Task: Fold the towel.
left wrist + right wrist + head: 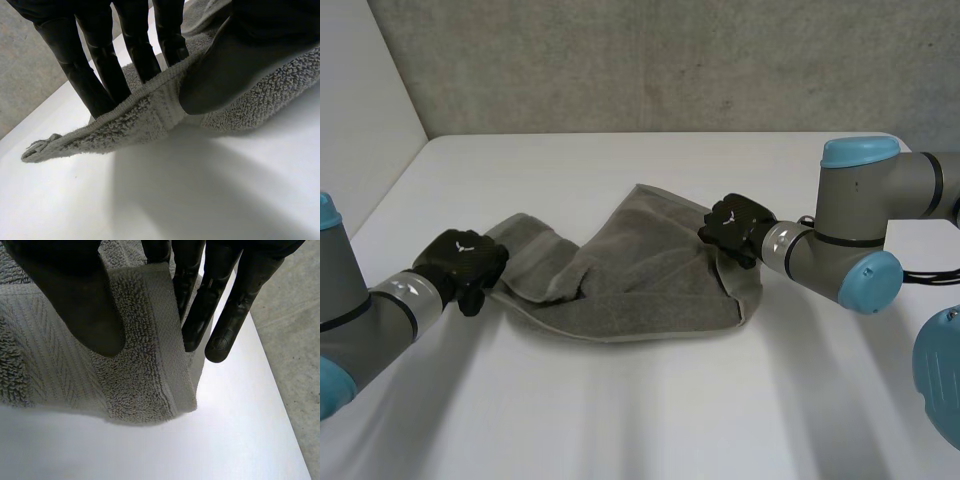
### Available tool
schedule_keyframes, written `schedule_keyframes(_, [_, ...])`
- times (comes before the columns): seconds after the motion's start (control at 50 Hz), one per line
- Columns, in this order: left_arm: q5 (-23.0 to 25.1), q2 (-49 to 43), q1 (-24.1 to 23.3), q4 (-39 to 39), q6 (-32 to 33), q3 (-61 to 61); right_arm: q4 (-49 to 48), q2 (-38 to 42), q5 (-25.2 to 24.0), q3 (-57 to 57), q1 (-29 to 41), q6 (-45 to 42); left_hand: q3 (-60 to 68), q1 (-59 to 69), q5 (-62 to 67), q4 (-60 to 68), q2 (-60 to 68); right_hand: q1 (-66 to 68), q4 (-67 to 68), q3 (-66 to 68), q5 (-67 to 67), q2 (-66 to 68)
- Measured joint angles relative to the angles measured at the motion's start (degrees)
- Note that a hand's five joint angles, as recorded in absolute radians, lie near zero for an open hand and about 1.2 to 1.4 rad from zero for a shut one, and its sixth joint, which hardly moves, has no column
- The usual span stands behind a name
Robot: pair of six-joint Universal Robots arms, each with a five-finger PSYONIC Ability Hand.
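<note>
Head view: towel [640,275] lies rumpled mid-table [620,410]. Your left hand [465,262] pinches near end, right hand [732,228] pinches opposite corner, thumbs clamped against fingers. Opposite-end grips likely let you lift, spread cloth before folding.

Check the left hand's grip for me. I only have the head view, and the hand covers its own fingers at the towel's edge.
Observer: Left hand is pinching the towel: thumb on one face of the hemmed edge, fingers straight behind the other face.
Operator: Edge lifted or flat?
Observer: Lifted. The pinched edge is off the table, with shadow under it.
Operator: Right side?
Observer: Right hand pinches the same way, thumb against fingers, close to a hemmed corner that hangs free just past its fingertips.
</note>
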Motion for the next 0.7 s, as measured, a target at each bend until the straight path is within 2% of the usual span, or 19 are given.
schedule_keyframes(0.18, [0.0, -0.01, -0.07, 0.0, -0.01, -0.23, 0.16, 0.07, -0.01, 0.16, -0.16, 1.21, -1.95, -0.99, -2.71, -2.13, -2.16, -5.22, -4.54, -4.31, -4.79, -4.12])
schedule_keyframes(0.26, [0.02, -0.04, -0.09, 0.0, 0.02, -0.4, 0.15, 0.14, -0.06, 0.51, -0.22, 1.26, -6.45, -6.45, -7.73, -6.78, -6.63, -5.36, -4.72, -4.6, -5.03, -4.24])
schedule_keyframes(0.3, [0.07, -0.04, -0.09, 0.0, 0.02, -0.67, 0.12, 0.15, -0.08, 0.7, -0.24, 1.26, -6.9, -7.11, -8.33, -7.29, -7.23, -2.39, -1.95, -1.62, -2.32, -1.13])
schedule_keyframes(0.38, [0.08, -0.02, -0.1, 0.01, 0.01, -1.12, -0.33, 0.05, -0.08, 0.89, -0.47, 1.54, -0.08, -1.28, -1.99, -0.37, -0.76, 17.77, 17.56, 17.23, 18.06, 17.99])
schedule_keyframes(0.44, [0.08, 0.1, -0.13, 0.03, 0.03, -1.32, -1.23, -0.79, -0.01, 0.95, -0.84, 2.71, 8.46, 2.42, 4.09, 7.48, 7.09, 18.81, 20.47, 19.9, 20.23, 18.89])
schedule_keyframes(0.56, [-0.04, 2.37, -0.08, 0.1, -0.12, -0.86, -2.98, -6.89, 0.09, 1.75, -2.31, 10.99, 9.03, 2.42, 4.18, 7.87, 7.2, 18.81, 20.47, 19.9, 20.24, 18.89])
schedule_keyframes(0.7, [-0.41, 10.42, 0.63, 0.83, -1.53, -0.14, -3.75, -19.99, 0.74, 5.21, -6.76, 22.42, 9.09, 2.42, 4.18, 8.01, 7.19, 18.81, 20.47, 19.9, 20.24, 18.89])
